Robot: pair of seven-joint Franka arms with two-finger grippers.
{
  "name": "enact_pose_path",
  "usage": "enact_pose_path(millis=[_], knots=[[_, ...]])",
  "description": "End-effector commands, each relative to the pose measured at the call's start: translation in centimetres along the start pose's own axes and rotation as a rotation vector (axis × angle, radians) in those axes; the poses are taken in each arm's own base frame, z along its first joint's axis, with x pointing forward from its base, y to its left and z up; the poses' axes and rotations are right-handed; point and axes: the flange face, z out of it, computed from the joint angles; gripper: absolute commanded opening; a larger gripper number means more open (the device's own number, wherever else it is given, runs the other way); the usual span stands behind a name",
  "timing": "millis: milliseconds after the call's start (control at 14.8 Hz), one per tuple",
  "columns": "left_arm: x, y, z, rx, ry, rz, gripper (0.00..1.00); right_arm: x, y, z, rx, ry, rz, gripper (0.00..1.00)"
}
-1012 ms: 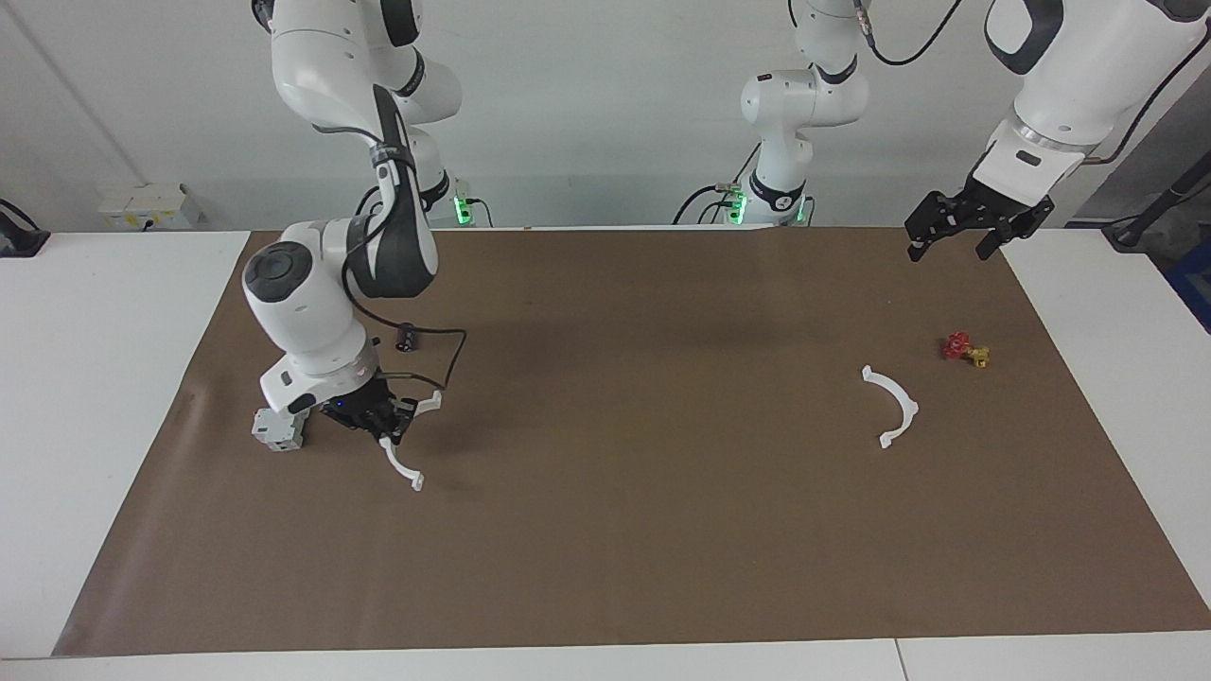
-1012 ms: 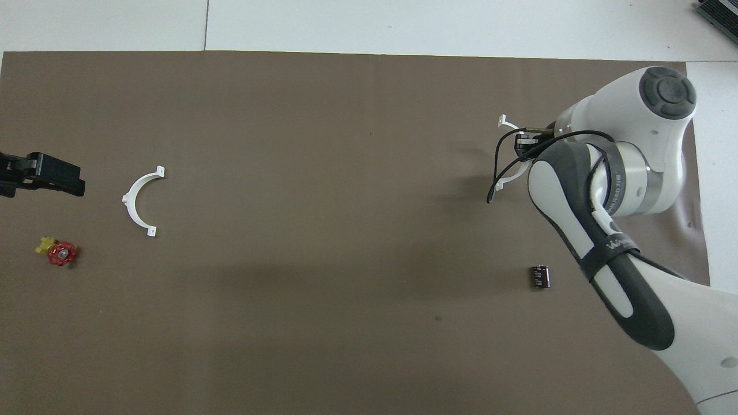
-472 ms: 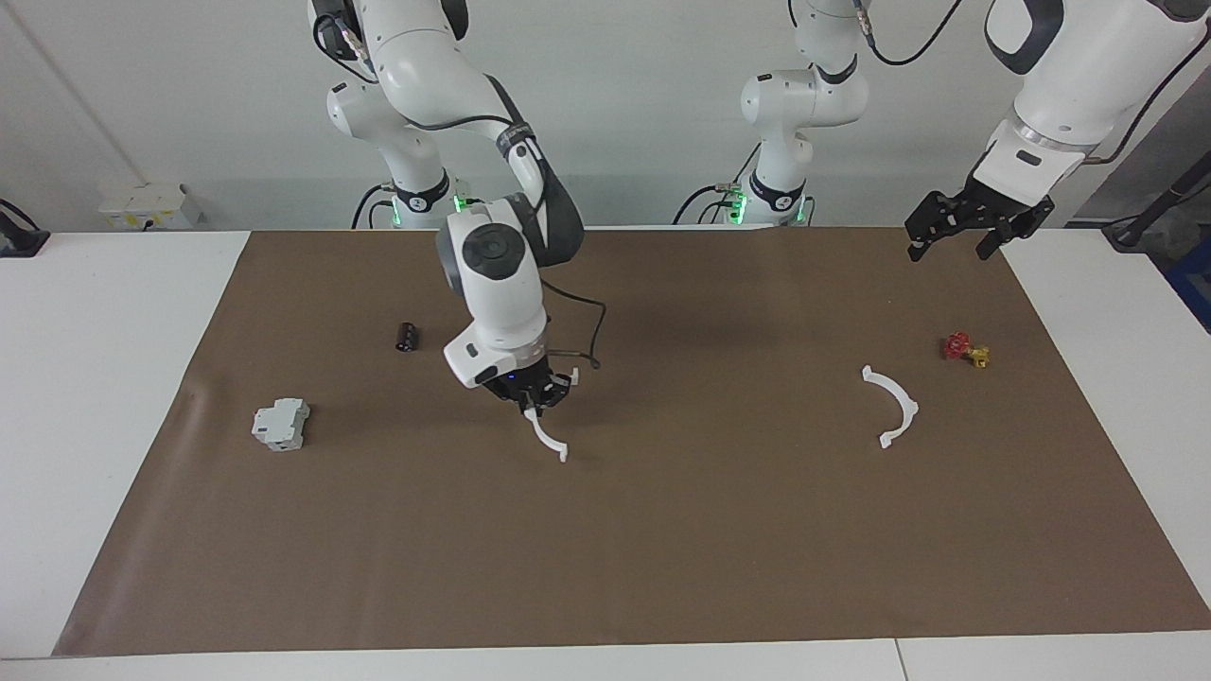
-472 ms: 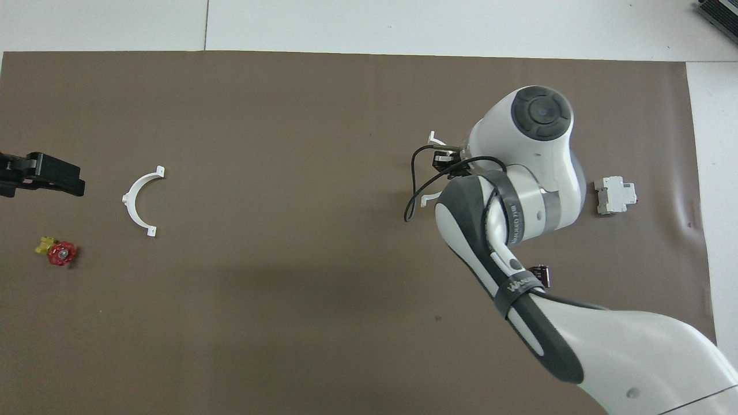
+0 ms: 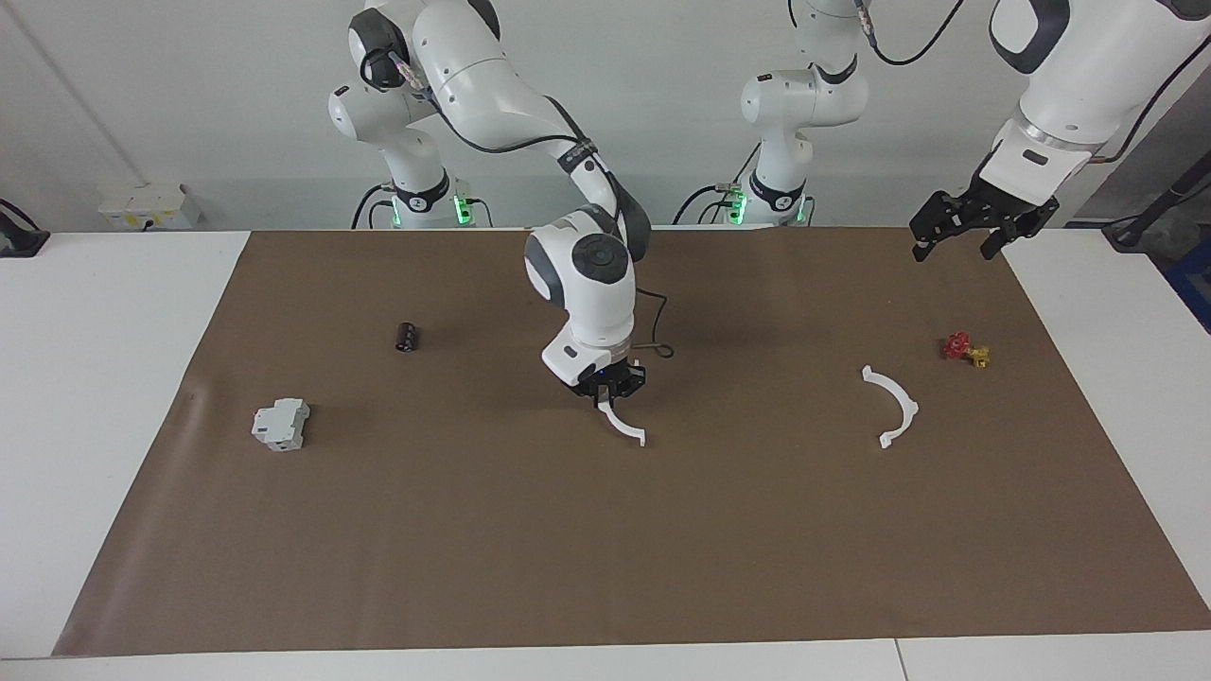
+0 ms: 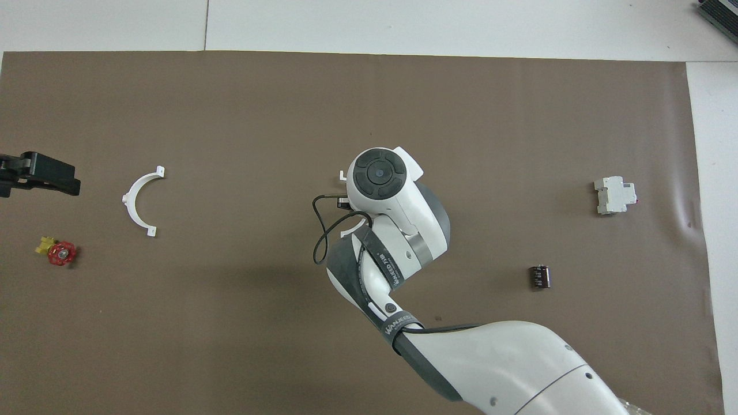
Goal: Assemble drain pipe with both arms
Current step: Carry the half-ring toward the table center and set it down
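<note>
Facing view: one half-ring (image 5: 624, 425) is clamped in the right gripper (image 5: 610, 390) over the mat's middle; the other half-ring (image 5: 894, 406) lies ungrasped toward the left arm's edge, beneath the spread-fingered left gripper (image 5: 979, 227). Joining remains undone.

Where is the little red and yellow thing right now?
The small red-and-yellow valve lies on the brown mat at the left arm's end of the table, beside the loose white plastic half-ring arc and slightly nearer the robots.

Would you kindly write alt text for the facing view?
The right gripper holds one white half-ring over the brown mat's middle. The other half-ring lies toward the left arm's end beside a red-and-yellow valve; the left gripper waits.
</note>
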Motion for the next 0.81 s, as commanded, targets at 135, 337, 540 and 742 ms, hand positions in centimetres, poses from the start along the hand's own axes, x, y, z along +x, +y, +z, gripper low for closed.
enact_pose_path(millis=[135, 337, 540, 742], knots=[[-0.5, -0.2, -0.2, -0.004, 0.017, -0.003, 1.0, -0.4, -0.5, 0.4, -0.021, 0.023, -0.021, 0.0], [-0.5, -0.2, -0.2, -0.002, 0.017, -0.003, 1.0, -0.7, -0.4, 0.8, -0.019, 0.013, 0.05, 0.0], [-0.5, -0.2, 0.0, -0.002, 0.013, -0.003, 1.0, -0.9, -0.2, 1.2, -0.025, 0.007, 0.069, 0.0], [-0.5, -0.2, 0.0, -0.004, 0.02, -0.003, 1.0, -0.9, -0.1, 1.2, -0.025, 0.018, 0.05, 0.0]])
